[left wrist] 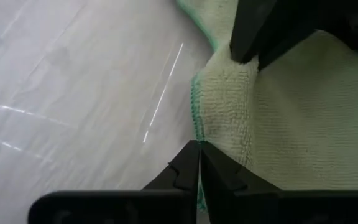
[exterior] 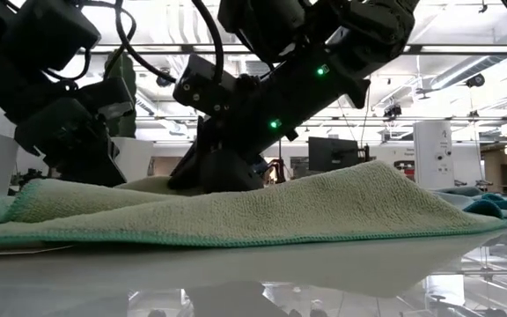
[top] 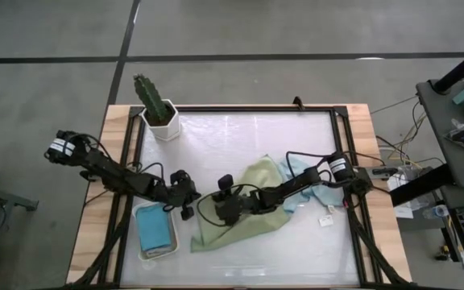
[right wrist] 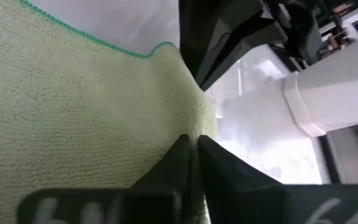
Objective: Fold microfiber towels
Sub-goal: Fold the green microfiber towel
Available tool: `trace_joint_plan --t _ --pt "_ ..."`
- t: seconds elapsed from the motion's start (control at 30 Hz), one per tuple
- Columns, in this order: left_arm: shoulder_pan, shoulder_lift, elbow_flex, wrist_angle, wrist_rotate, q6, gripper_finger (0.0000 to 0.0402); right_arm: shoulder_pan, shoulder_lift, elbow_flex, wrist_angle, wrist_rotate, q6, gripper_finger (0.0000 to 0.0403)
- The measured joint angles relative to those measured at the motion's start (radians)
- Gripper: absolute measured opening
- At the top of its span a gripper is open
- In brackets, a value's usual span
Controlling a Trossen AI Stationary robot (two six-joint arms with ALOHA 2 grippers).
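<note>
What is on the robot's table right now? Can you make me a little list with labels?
towel being folded: sage green towel, mid-table
left gripper: shut on the sage green towel's edge
right gripper: shut on the sage green towel
waiting towel: pale blue towel, beside the green one
tray: white tray holding a teal towel
decoration: cactus in a white pot, at the far left corner

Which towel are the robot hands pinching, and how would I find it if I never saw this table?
Start at the white table top and go to the middle of its front half, where both dark arms meet. The sage green towel lies spread there, with the left hand and right hand at its edge. It is pale green and open, unlike the folded teal towel in the tray.
</note>
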Motion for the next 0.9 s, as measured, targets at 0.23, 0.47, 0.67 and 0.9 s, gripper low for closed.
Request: trace_joint_plan --t 0.23,0.47,0.67,0.9 --pt "0.0 -0.003 0.001 -0.005 -0.004 0.0 0.0 -0.028 -0.045 -0.002 -0.078 -0.009 0.077 0.0096" --pt "0.036 -0.036 0.002 -0.096 -0.058 -0.006 0.0 -0.047 -0.11 -0.002 -0.147 -0.001 0.124 0.0133" --pt "0.093 -0.105 0.002 -0.238 -0.108 -0.002 0.0 -0.06 -0.167 -0.002 -0.225 -0.001 0.175 0.0135" --pt "0.11 -0.177 0.001 -0.187 0.019 0.102 0.0 -0.066 -0.199 -0.003 -0.307 -0.001 0.224 0.0137"
